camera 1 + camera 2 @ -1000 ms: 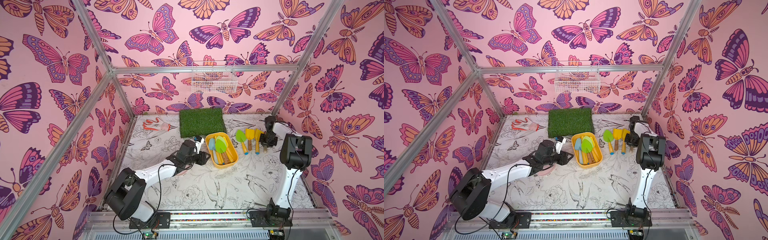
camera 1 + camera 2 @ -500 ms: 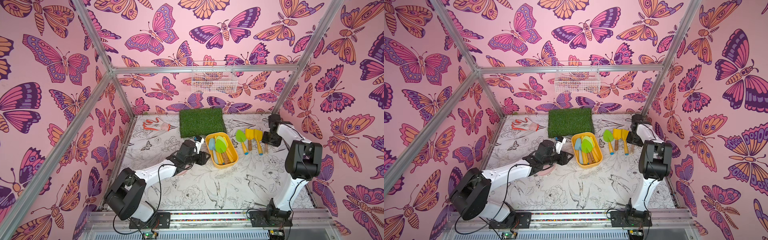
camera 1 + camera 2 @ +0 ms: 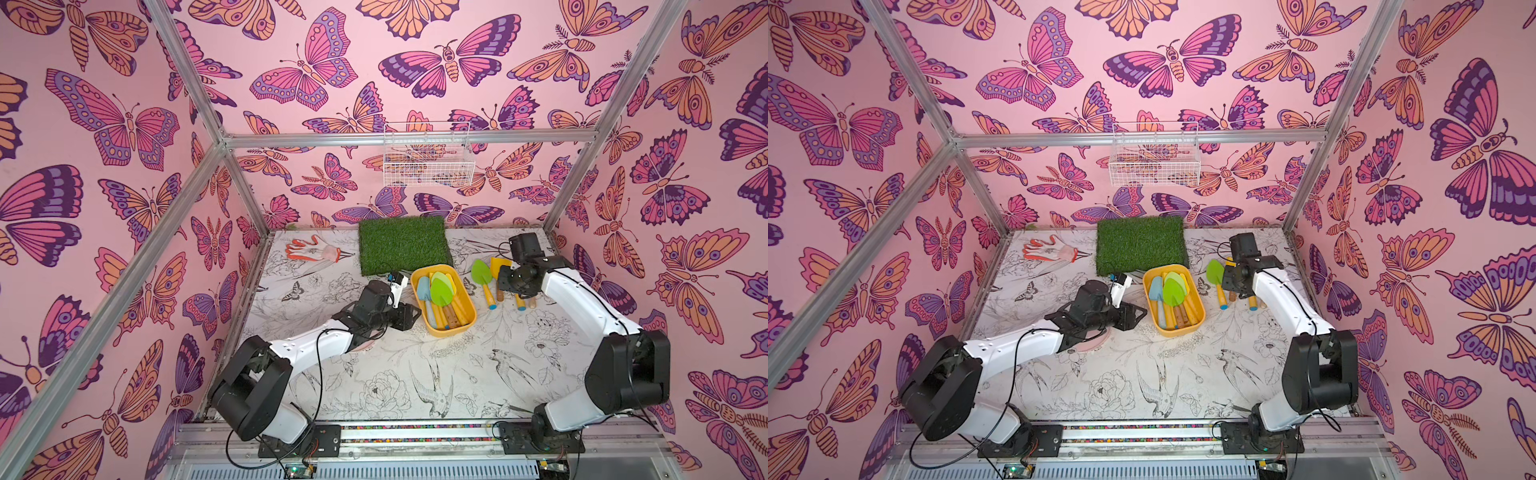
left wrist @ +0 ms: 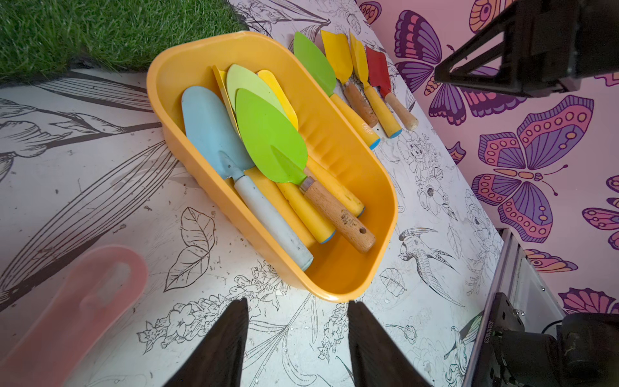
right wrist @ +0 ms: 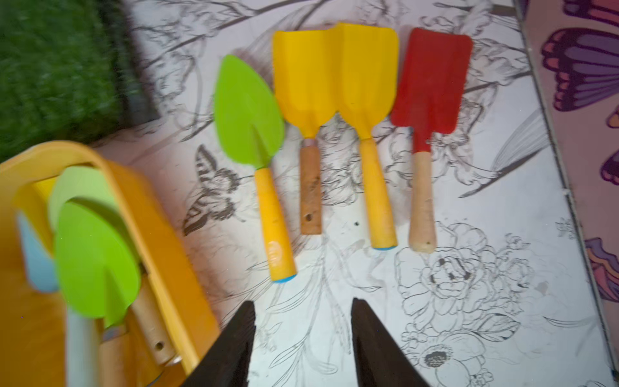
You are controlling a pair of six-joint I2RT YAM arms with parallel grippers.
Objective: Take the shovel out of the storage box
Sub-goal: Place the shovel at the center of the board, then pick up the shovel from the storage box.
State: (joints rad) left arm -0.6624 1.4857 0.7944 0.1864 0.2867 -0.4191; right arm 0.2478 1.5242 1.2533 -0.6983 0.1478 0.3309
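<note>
My left gripper [image 4: 296,335] stands open and empty just short of the storage box [image 4: 335,144], where the green shovel [image 4: 271,140] lies atop others. My right gripper [image 5: 303,335], jaws apart too, hovers over four shovels [image 5: 366,73] laid beside the box. The stamp on one yellow handle [image 5: 275,251] is unreadable (a blurred pale mark).

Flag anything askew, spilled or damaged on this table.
Nothing is spilled or broken. The storage box sits at a slant on the table, and the shovels inside overlap in a loose heap. Dark specks dot the surface beside it. The four shovels outside lie in a tidy row.
</note>
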